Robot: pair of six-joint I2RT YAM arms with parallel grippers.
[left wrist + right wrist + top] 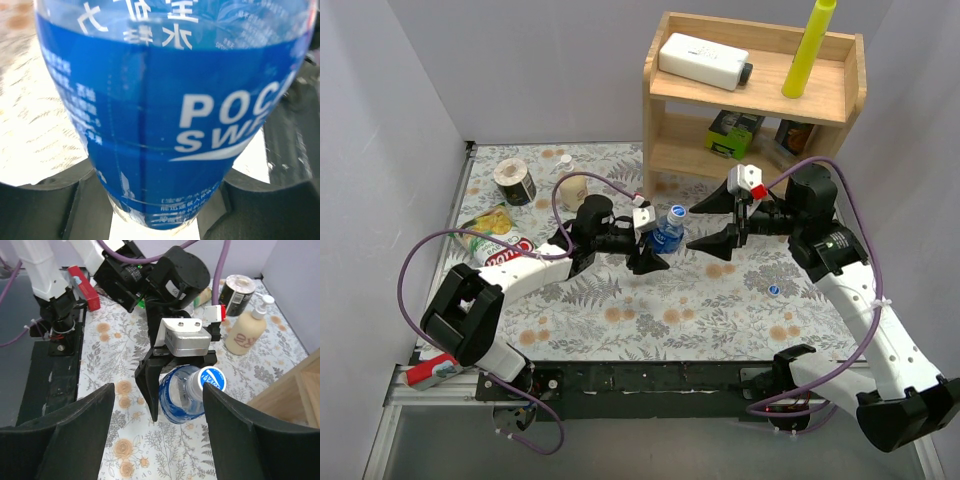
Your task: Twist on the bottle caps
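My left gripper is shut on the blue-label bottle and holds it tilted toward the right arm. In the left wrist view the bottle fills the frame between the fingers. In the right wrist view the bottle carries a blue cap on its neck. My right gripper is wide open and empty, just right of the cap, apart from it; it also shows in the right wrist view. A second blue cap lies on the table. The plain bottle is out of view.
A wooden shelf stands at the back right. A cream pump bottle, a tape roll, snack packets and a red can sit at the left. A red carton lies at the near left edge.
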